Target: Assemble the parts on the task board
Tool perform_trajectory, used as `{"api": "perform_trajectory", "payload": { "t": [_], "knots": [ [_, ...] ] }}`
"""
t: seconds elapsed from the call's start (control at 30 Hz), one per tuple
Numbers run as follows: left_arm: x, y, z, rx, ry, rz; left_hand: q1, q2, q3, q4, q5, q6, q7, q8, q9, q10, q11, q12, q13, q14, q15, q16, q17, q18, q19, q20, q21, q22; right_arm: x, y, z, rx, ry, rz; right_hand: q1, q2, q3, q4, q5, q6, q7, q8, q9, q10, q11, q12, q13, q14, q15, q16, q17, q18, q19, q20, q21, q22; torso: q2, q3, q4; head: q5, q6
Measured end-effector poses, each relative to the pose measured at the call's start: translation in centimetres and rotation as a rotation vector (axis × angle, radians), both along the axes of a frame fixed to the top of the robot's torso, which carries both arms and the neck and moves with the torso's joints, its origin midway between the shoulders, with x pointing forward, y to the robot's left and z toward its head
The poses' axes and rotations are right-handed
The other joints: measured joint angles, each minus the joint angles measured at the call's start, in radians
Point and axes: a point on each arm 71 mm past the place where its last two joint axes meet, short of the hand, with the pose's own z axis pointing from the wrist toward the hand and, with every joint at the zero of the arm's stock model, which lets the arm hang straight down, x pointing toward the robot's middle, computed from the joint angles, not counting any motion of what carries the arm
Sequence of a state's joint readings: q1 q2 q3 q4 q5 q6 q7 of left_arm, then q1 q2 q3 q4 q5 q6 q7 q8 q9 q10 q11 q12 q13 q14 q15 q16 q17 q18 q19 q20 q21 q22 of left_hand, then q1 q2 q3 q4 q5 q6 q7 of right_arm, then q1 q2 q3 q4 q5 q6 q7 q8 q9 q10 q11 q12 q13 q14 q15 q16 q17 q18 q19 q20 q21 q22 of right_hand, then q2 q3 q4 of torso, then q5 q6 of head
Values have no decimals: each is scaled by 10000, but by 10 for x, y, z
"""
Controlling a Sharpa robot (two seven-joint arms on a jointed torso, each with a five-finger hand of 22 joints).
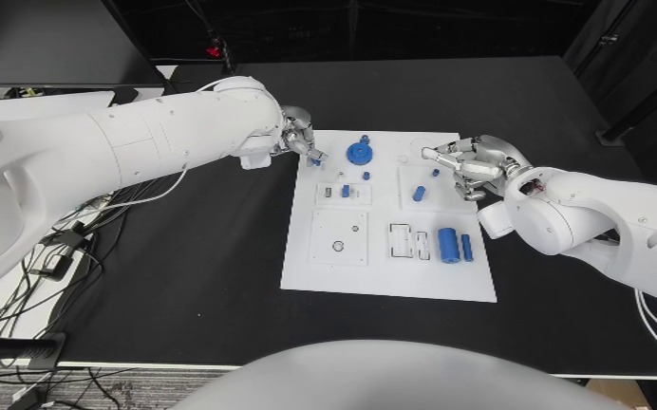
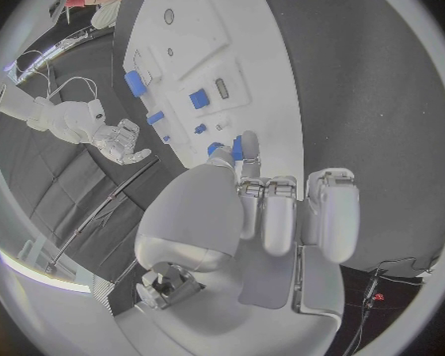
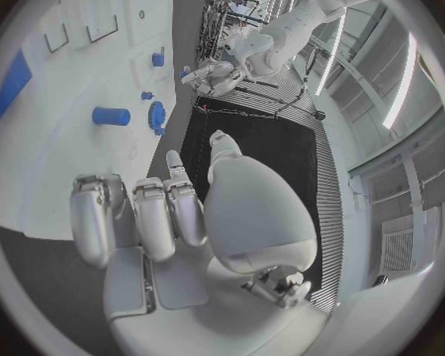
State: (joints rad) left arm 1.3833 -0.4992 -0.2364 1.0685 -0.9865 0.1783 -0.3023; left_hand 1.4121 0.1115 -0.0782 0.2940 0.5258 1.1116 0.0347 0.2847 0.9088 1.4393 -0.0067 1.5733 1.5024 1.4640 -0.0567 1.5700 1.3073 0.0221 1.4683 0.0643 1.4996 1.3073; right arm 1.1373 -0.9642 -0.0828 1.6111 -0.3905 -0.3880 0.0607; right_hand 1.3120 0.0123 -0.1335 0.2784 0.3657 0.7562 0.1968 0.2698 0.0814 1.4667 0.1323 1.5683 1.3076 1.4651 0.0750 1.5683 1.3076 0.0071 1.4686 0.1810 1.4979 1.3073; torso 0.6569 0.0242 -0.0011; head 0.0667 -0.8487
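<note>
The right hand (image 3: 198,213) hovers beside the task board (image 3: 74,134), fingers (image 3: 154,217) curled, empty; a blue gear (image 3: 157,115) stands there.

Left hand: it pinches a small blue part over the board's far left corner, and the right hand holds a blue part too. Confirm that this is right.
Not quite. The left hand does pinch a small blue part near the task board's far left corner, but the right hand holds nothing: the right wrist view shows its fingers bare, hovering above the board.
</note>
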Motion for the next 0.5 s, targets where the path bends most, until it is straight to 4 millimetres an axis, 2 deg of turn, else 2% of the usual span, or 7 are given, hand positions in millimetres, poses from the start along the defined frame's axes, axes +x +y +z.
{"api": "perform_trajectory", "payload": {
  "t": [0.27,0.5],
  "knots": [
    [-19,-7,0,-54,54,-67,80,-80,112,58,20,1,1,-1,19,-13,13,0,-73,-12,13,0,0,0,0,0,0,0,-1,1,0,15,3,28,0,0,0,0,0,0,0,0,0,0,0,0,0,0,0,0,-1,1,0,0,0,0,12,0,2,12,-24],
    [-27,-14,-2,22,121,-30,96,-96,152,98,21,2,2,-3,18,-13,13,0,-102,-13,14,0,0,0,0,0,0,0,-1,1,0,15,0,26,0,0,0,0,0,0,0,0,0,0,0,0,0,0,0,0,-1,1,0,0,0,0,12,-2,9,26,-51]
  ]
}}
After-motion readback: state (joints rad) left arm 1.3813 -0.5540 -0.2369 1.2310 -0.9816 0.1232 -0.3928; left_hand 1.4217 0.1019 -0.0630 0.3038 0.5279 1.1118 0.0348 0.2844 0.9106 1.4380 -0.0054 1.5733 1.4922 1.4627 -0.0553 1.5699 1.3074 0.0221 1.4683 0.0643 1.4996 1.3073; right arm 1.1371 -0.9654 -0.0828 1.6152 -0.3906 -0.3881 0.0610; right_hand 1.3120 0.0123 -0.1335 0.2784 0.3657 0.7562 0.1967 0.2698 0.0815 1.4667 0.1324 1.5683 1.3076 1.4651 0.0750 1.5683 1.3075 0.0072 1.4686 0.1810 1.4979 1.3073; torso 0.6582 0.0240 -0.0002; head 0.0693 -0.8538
